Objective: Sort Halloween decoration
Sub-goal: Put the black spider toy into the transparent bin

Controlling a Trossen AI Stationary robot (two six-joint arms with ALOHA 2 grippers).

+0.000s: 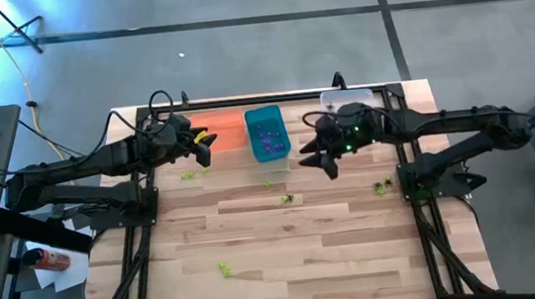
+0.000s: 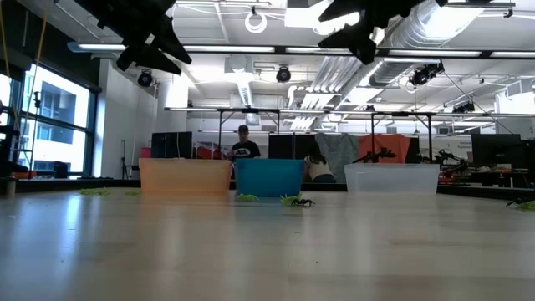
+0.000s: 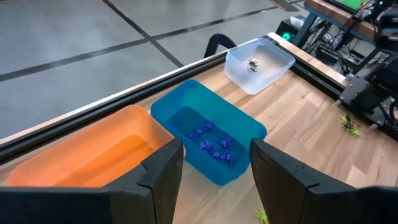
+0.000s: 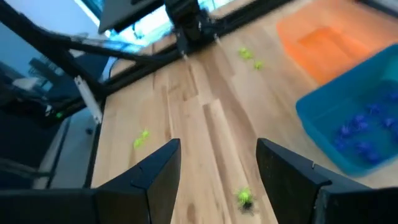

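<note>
The Halloween decoration lies scattered as tiny yellow-green trinkets on the wooden table: two at mid-table (image 1: 288, 198), a small cluster by the right arm's base (image 1: 383, 187), one near the front (image 1: 224, 269) and two beside the left gripper (image 1: 188, 175). Purple trinkets (image 3: 214, 143) lie in the teal bin (image 1: 267, 133). A black trinket (image 3: 252, 63) sits in the clear bin (image 1: 347, 101). My left gripper (image 1: 203, 148) hovers open and empty in front of the orange bin (image 1: 215, 125). Just right of the teal bin, my right gripper (image 1: 323, 160) hangs open above the table, holding nothing. A green trinket (image 4: 244, 197) lies below it.
The three bins stand in a row along the table's far edge. Black frame rails (image 1: 137, 233) run down both sides of the table. A person (image 2: 244, 144) stands in the room behind the bins.
</note>
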